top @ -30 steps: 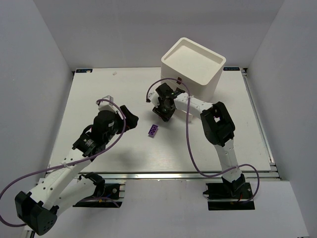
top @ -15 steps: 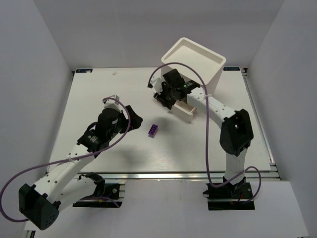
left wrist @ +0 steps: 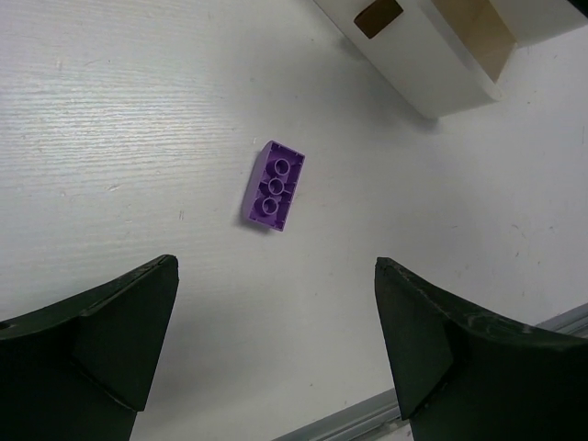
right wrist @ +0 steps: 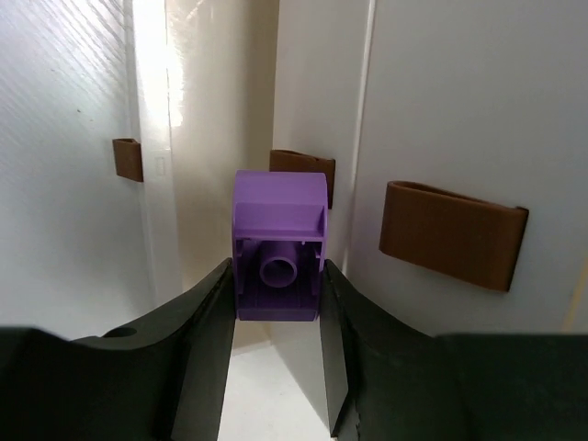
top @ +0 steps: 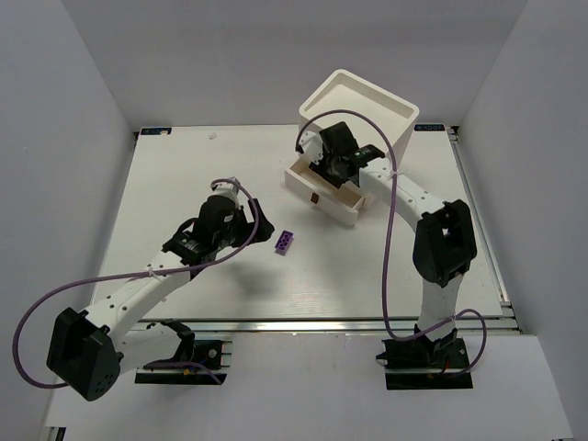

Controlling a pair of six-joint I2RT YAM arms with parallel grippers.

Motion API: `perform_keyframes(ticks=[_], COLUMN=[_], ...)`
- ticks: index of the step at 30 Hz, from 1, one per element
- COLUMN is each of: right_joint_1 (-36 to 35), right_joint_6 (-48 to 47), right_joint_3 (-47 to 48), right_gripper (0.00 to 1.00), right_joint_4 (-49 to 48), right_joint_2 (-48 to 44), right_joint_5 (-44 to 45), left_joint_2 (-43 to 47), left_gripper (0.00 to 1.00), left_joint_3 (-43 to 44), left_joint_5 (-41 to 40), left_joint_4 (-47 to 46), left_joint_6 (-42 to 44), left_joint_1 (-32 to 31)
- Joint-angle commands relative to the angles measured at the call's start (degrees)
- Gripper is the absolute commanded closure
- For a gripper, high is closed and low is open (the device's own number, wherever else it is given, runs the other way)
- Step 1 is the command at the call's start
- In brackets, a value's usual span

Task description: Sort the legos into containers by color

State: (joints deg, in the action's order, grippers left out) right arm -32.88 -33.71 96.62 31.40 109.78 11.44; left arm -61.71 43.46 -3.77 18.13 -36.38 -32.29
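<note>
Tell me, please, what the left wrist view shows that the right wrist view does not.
Only the left wrist view shows a purple studded plastic brick lying loose, hollow side up, on the white table, ahead of the open left hand.

Only the right wrist view shows a second purple plastic brick clamped in the right hand.

Both show walls of a white square plastic bin bearing a dark brown mark, and each shows one purple brick, though not the same one.
</note>
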Motion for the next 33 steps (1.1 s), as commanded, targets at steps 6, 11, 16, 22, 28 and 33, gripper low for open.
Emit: perform_keyframes(ticks=[6,11,16,22,28,33], right_joint_1=[0.1,-0.1,0.7,3.3,5.6,8.5], right_joint_6=[-1.2,-1.0,3.2,6.7,9.7,13.6], right_joint_3=[0.3,0.0,5.5,13.3,17.3,17.1], right_gripper=[0.44,0.37,0.48,0.5,0.11,0.11], right_joint_4=[-1.2,-0.7,5.5,15.2,12.9,7.8], right_joint_2=[2.4,1.9,0.4,-2.3,-4.3,-6.6], right_joint_5=[2.4,1.9,-7.8,-37.8,-43.4,-45.0], left_joint_2=[-6.9,-10.9,-14.3,-21.9,-31.8,-39.4], left_gripper=[0.03,0.03,0.04,0.07,0.09,0.23], left_joint_3=[2.5,3.3,4.5,8.5,13.7,17.9], left_joint_5=[3.6,6.1,9.7,9.8,2.5,-3.8], left_joint_4=[-2.0,-3.8,-6.8,-6.3,-3.6,-0.8], left_joint_6=[4.6,7.5,11.4,15.4,16.3,15.6], left_joint_1=[-0.7,-0.7,-1.2,-2.9,-5.8,-7.4])
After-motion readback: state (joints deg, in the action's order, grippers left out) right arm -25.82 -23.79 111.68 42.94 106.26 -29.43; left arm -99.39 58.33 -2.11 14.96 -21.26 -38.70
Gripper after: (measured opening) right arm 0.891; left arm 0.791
